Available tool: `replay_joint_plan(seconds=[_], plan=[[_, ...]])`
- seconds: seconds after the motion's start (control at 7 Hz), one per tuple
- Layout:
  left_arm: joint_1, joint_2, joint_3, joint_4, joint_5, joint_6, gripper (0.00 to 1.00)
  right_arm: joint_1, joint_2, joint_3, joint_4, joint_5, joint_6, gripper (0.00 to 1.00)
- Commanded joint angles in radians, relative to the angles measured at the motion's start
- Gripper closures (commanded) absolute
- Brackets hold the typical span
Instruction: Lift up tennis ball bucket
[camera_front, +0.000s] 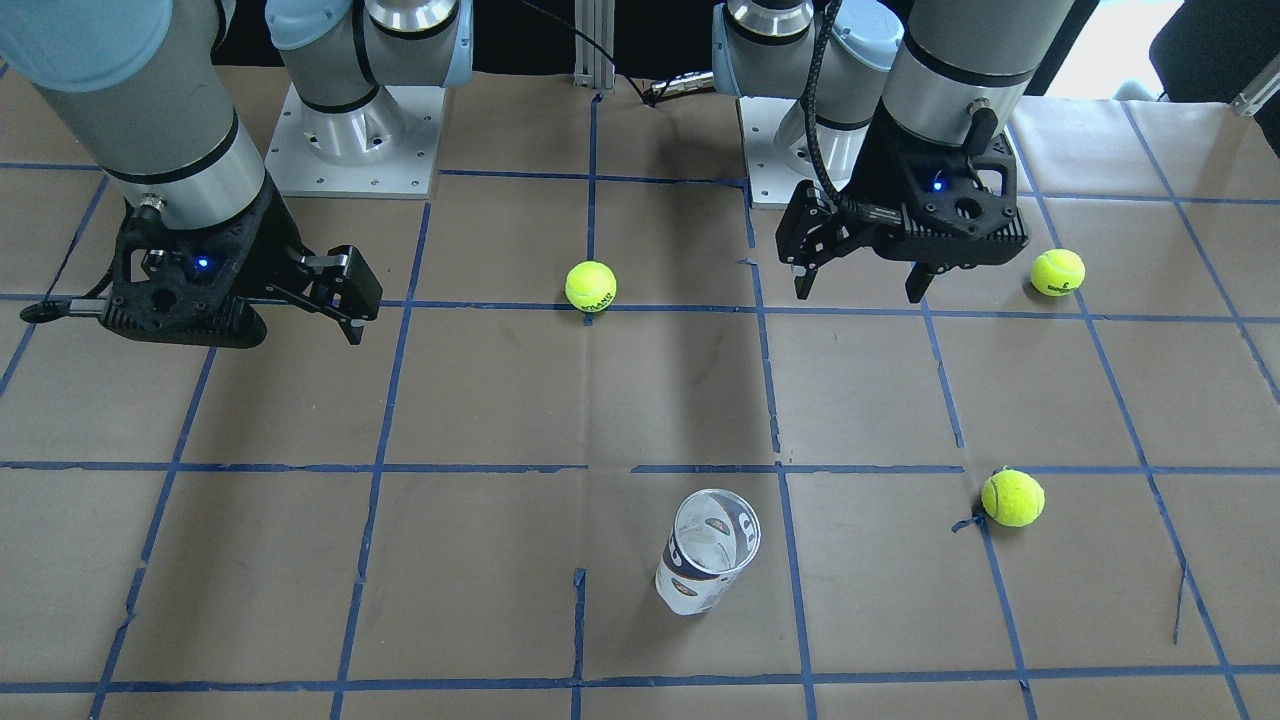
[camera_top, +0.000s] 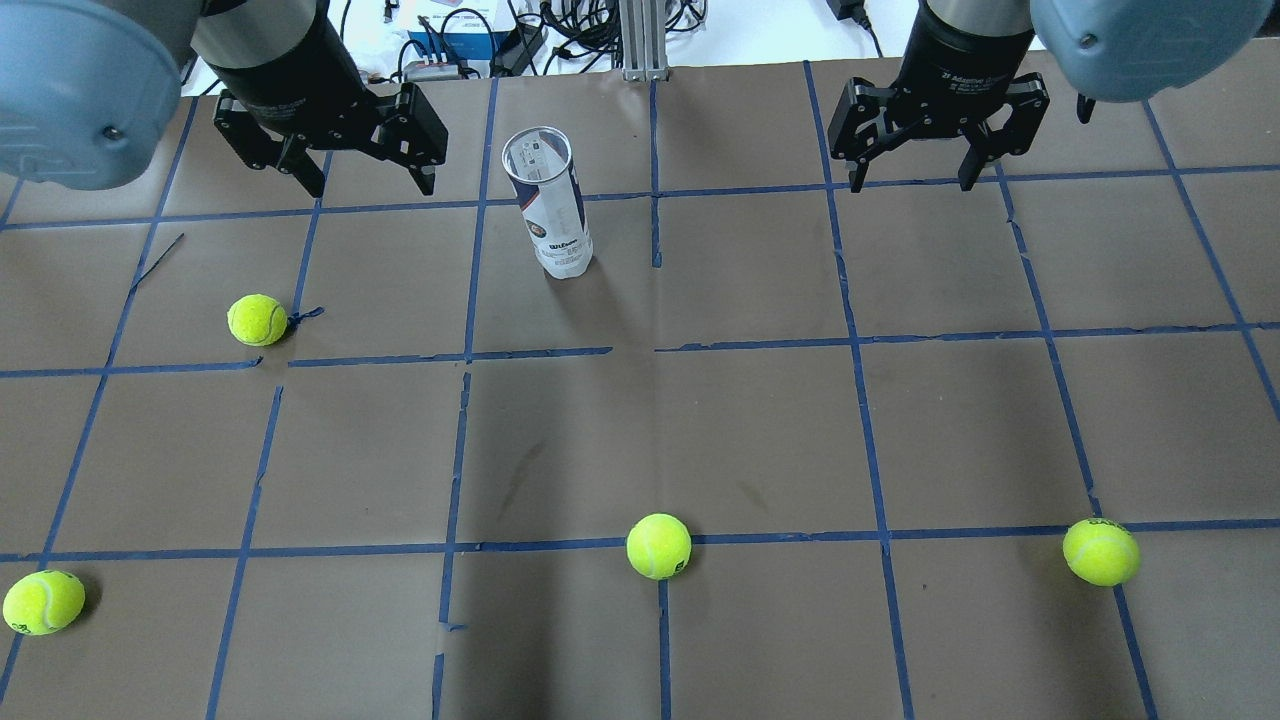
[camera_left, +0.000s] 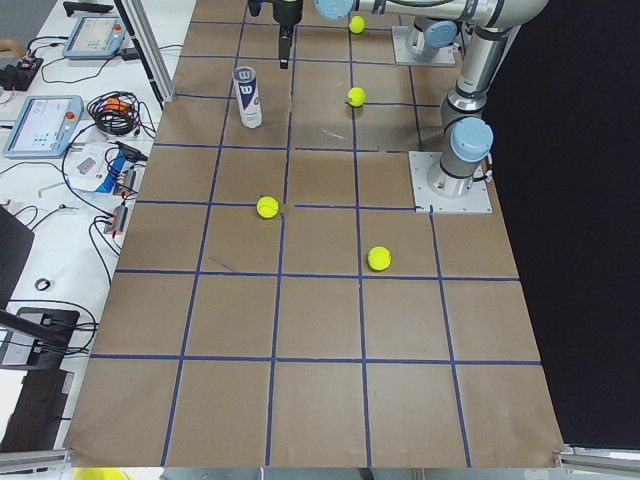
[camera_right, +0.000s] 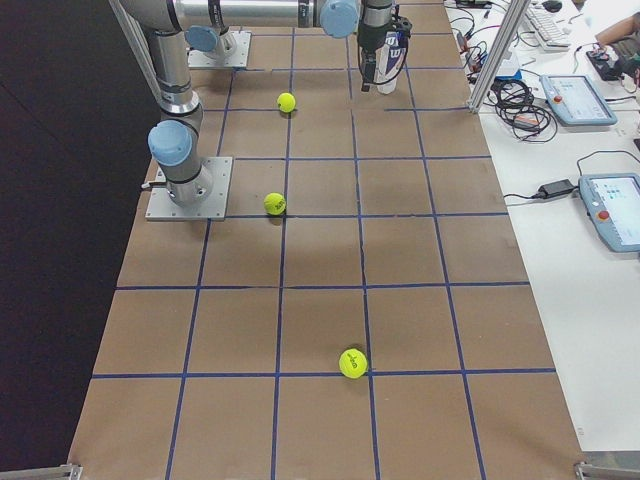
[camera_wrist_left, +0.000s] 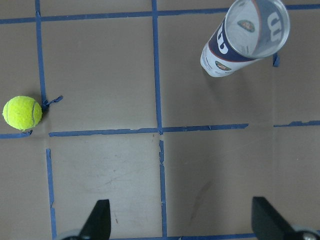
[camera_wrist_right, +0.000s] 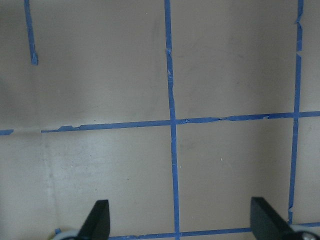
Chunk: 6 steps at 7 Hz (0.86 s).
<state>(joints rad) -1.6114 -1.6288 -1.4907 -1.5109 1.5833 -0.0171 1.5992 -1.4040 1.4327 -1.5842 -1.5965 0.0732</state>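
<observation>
The tennis ball bucket (camera_top: 556, 212) is a clear tube with a white and navy Wilson label. It stands upright on the brown paper at the far middle of the table, and it also shows in the front view (camera_front: 705, 565) and the left wrist view (camera_wrist_left: 242, 42). It looks empty. My left gripper (camera_top: 368, 186) hangs open and empty above the table, to the tube's left and apart from it. Its fingertips (camera_wrist_left: 100, 220) sit wide apart. My right gripper (camera_top: 913, 184) is open and empty, far to the tube's right, over bare paper (camera_wrist_right: 170, 150).
Several yellow-green tennis balls lie loose: one near the left gripper (camera_top: 257, 320), one at the front middle (camera_top: 658, 546), one at the front right (camera_top: 1100, 552), and one at the front left (camera_top: 42, 602). Blue tape lines grid the table. Cables and devices lie beyond the far edge.
</observation>
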Motion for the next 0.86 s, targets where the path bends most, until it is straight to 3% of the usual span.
replay_joint_plan(seconds=[0.0, 0.71], plan=[[0.007, 0.015, -0.008, -0.008, 0.004, 0.0, 0.0, -0.001, 0.0, 0.0, -0.005, -0.013, 0.0, 0.0], [0.011, 0.029, -0.008, -0.025, 0.009, 0.014, 0.0, -0.002, 0.002, 0.0, -0.007, -0.008, -0.047, 0.0]])
